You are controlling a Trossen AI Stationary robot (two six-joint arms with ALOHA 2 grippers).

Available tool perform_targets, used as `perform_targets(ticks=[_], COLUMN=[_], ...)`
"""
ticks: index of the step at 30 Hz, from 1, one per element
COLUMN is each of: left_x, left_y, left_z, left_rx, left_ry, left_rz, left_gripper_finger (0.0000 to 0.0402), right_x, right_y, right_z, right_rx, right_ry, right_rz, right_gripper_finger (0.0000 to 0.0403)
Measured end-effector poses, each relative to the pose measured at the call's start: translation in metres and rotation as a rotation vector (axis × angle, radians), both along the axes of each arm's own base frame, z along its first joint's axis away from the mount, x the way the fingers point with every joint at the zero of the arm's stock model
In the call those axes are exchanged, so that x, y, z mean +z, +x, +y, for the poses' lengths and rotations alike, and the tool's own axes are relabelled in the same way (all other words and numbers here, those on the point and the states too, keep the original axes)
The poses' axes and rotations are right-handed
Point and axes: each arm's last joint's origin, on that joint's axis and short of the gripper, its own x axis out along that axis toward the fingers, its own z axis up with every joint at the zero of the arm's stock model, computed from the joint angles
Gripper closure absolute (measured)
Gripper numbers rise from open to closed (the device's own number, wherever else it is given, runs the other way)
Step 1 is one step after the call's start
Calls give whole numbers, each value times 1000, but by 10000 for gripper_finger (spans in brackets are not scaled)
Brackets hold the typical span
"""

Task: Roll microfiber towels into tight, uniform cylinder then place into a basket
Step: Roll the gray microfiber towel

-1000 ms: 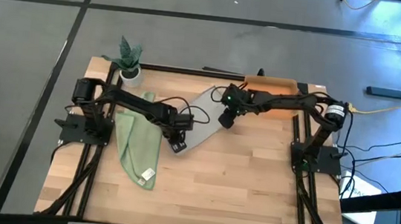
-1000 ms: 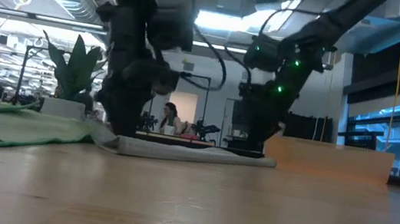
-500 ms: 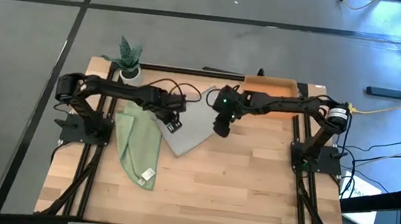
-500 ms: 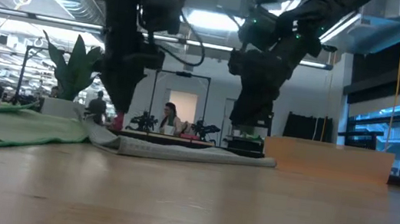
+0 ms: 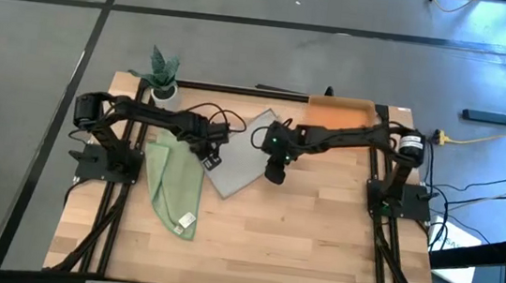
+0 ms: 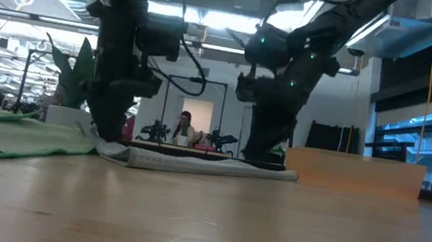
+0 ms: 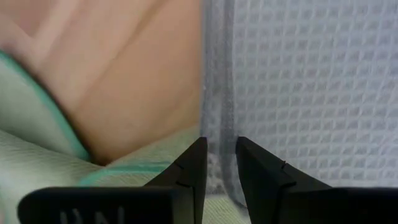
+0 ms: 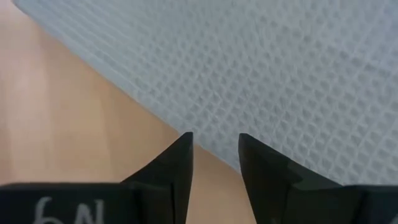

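Both tools stand over the grey towel [image 5: 238,149] near the middle of the high view. Left tool [image 5: 210,156] sits at that towel's left edge, where it meets the green towel [image 5: 173,185]; in its wrist view the fingers [image 7: 189,171] stand close together with only a narrow gap, holding nothing, the grey waffle weave just ahead and the green cloth beside it. Right tool [image 5: 274,173] is at the grey towel's lower right edge; its fingers [image 8: 177,165] are parted by a narrow gap too, empty, above the line where cloth meets bare wood.

Grey towel lies flat and spread out, unrolled, at the centre of the table [image 5: 299,241]. Green towel lies crumpled lengthwise at centre left, its upper part touching the grey one, a small white tag [image 5: 185,219] near its lower end. An orange basket [image 5: 341,115] sits at the table's upper edge, right of centre, apart from both towels; in the low view it shows at the right [image 6: 356,171]. A potted plant [image 5: 163,74] stands at the table's upper left corner.
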Motion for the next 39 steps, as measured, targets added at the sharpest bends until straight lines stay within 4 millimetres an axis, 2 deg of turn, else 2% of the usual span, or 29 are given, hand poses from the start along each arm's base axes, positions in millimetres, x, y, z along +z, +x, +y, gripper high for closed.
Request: perform_targets(ticks=[8, 27, 33, 39], left_x=[-1, 2, 5, 16], left_y=[5, 23, 23, 15], left_z=[-14, -60, -63, -55], left_rx=[-57, -188, -157, -124], left_ry=[-99, -179, -189, -185], left_rz=[-48, -177, -191, -191], left_gripper_finger=[322, 321, 321, 321], right_x=[-19, -21, -13, 11], right_y=[0, -6, -4, 2], right_z=[-12, -52, -55, -57], right_rx=[-33, -179, -180, -130], right_ry=[-6, -99, -79, -65], right_rz=[52, 27, 73, 143], right_gripper_finger=[273, 273, 273, 273])
